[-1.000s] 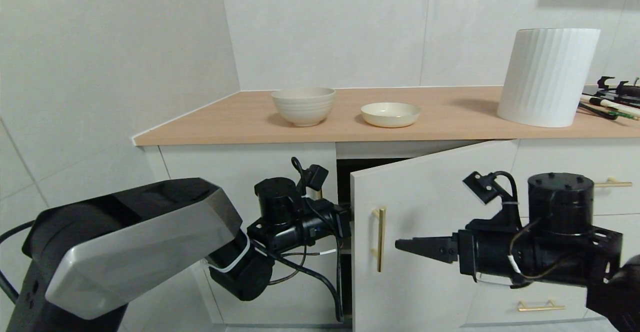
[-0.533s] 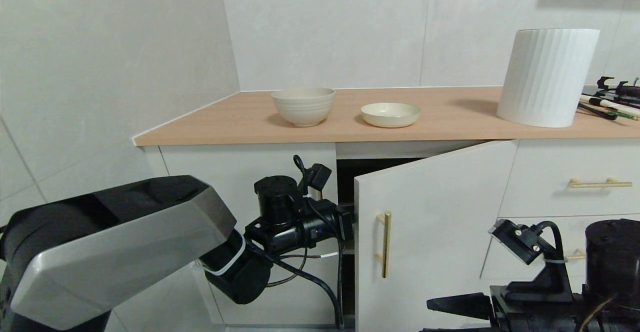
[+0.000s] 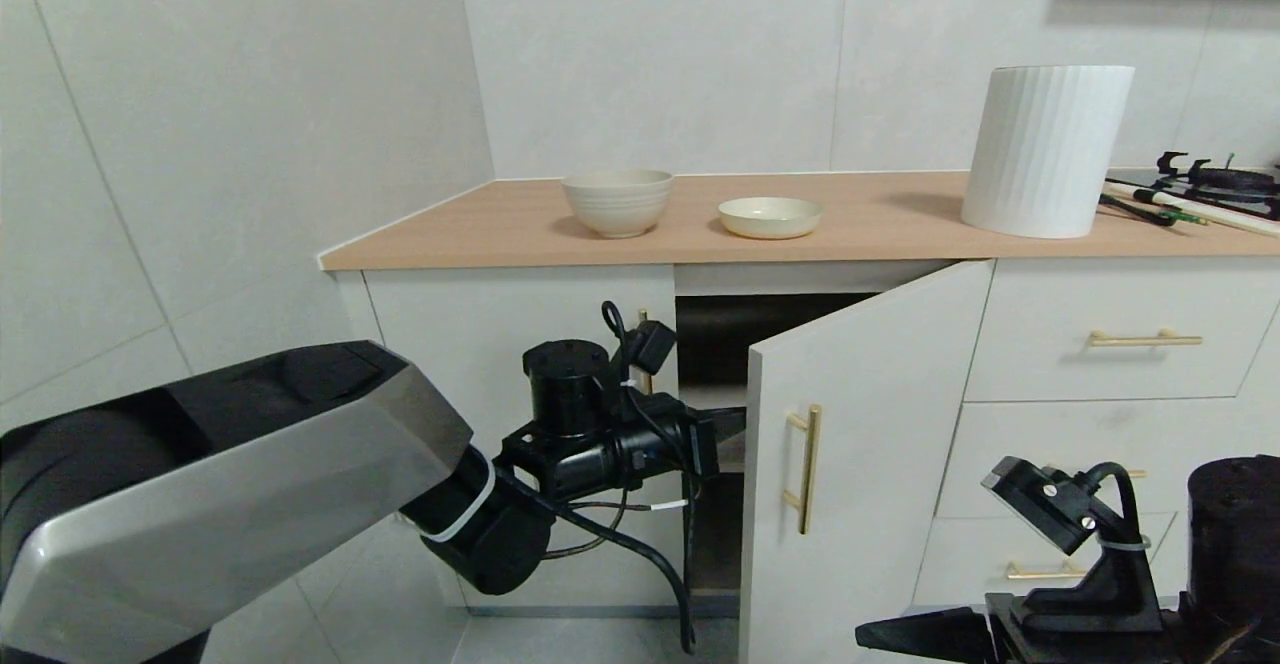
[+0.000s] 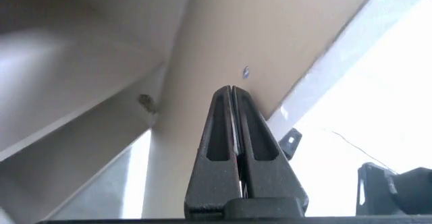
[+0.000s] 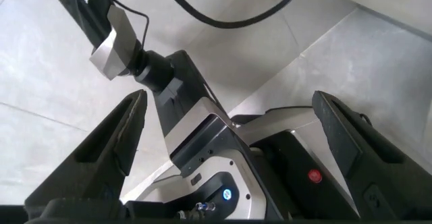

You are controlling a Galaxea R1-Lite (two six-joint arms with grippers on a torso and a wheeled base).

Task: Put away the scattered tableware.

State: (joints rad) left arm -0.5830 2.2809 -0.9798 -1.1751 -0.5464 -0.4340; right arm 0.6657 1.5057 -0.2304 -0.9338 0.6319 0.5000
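A: Where does the tableware lie relative to each pincer?

B: The left gripper (image 4: 231, 89), fingers pressed together, sits at the mouth of the open cabinet, well below the counter (image 3: 900, 229). The bowl (image 3: 617, 201) and, to its right, the shallow dish (image 3: 770, 216) stand apart on the counter. The right gripper (image 5: 231, 97), spread wide and empty, hangs low before the cabinet door (image 3: 860, 444).

A: Counts?

B: One bowl, one dish, two grippers.

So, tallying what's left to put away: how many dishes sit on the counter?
2: a deep bowl toward the corner, and a shallow dish apart to its right. The white ribbed container could hide more.
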